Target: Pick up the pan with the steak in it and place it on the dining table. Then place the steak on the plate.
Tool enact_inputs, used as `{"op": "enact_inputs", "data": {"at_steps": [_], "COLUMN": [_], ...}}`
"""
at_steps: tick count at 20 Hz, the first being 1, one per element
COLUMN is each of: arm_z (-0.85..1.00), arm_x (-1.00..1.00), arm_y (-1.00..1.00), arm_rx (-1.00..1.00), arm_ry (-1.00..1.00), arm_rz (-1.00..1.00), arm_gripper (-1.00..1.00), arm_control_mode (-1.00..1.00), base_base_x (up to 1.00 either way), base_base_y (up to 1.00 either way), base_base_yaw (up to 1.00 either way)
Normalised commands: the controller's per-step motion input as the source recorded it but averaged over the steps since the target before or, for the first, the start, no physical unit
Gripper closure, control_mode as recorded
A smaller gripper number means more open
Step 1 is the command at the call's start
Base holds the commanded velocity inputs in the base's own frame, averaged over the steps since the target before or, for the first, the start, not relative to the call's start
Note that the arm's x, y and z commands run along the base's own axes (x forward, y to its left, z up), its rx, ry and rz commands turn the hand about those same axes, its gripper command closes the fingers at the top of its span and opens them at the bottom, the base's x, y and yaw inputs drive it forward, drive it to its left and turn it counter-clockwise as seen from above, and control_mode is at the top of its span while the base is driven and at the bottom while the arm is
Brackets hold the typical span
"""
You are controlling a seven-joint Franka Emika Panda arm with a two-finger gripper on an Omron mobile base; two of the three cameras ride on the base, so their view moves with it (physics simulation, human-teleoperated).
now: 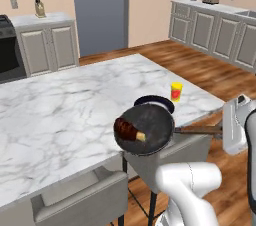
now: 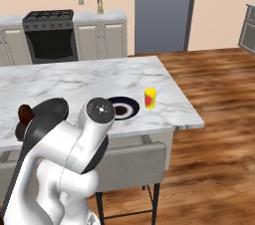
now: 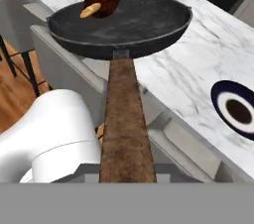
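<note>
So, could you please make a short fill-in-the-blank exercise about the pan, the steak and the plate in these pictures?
1. The steak lies inside the ____.
2. The gripper holds the pan by its brown wooden ____.
3. The plate with the dark blue rim has no ____ on it yet.
4. Beside the plate, on the dining table, stands a small ____ cup.

Missing words: pan; handle; steak; yellow
</note>
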Motion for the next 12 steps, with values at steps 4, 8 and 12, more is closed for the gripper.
{"op": "enact_inputs", "data": {"at_steps": [4, 8, 12], "arm_z": [-0.18, -0.14, -0.14], "arm_x": [0.87, 0.55, 0.57], "arm_y": [0.37, 0.2, 0.22], "arm_rx": [0.0, 0.02, 0.09], "arm_ry": [0.0, 0.0, 0.0], "arm_rz": [-0.13, -0.03, -0.02], "arm_gripper": [1.0, 1.0, 1.0], "arm_control_mode": [-1.0, -1.0, -1.0], "base_base_x": [0.0, 0.0, 0.0], "base_base_y": [0.0, 0.0, 0.0], "base_base_yaw": [0.0, 0.0, 0.0]}}
